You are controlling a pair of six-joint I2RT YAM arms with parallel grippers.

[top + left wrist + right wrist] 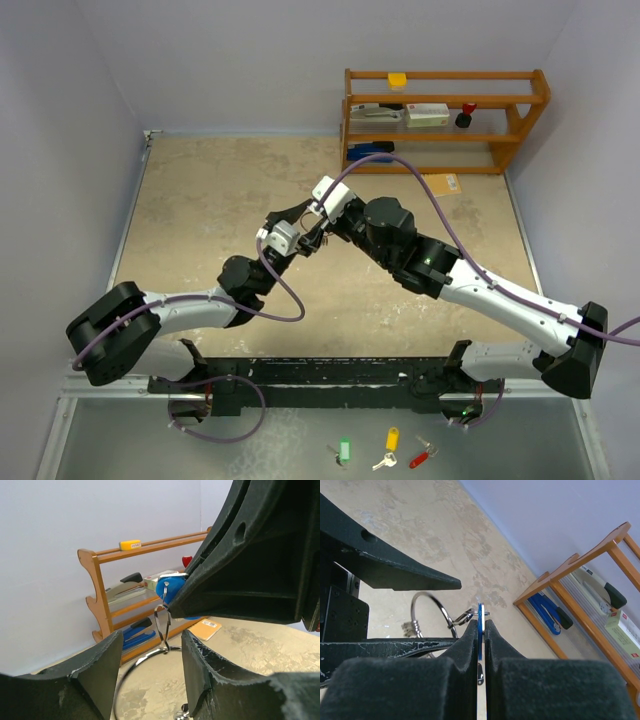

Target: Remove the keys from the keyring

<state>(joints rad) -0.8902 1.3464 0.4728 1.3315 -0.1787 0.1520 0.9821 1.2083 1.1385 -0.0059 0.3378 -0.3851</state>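
My right gripper (479, 622) is shut on the blue-headed key (480, 614), which stands edge-on between its pads. A small wire link (157, 622) joins that key (170, 589) to the silver keyring (139, 660), which hangs below it above the table. The keyring (423, 594) carries a small ribbed metal piece (411, 627). My left gripper (152, 645) stands open, with one finger on each side of the ring and not touching it. In the top view both grippers meet over the table's middle, left (300, 228) and right (322, 238). No other keys show in the wrist views.
A wooden rack (445, 120) at the back right holds a stapler, a box and small items. An orange card (443, 183) lies in front of it. Green (345, 450), yellow (392, 440) and red (420, 458) tagged keys lie on the near ledge.
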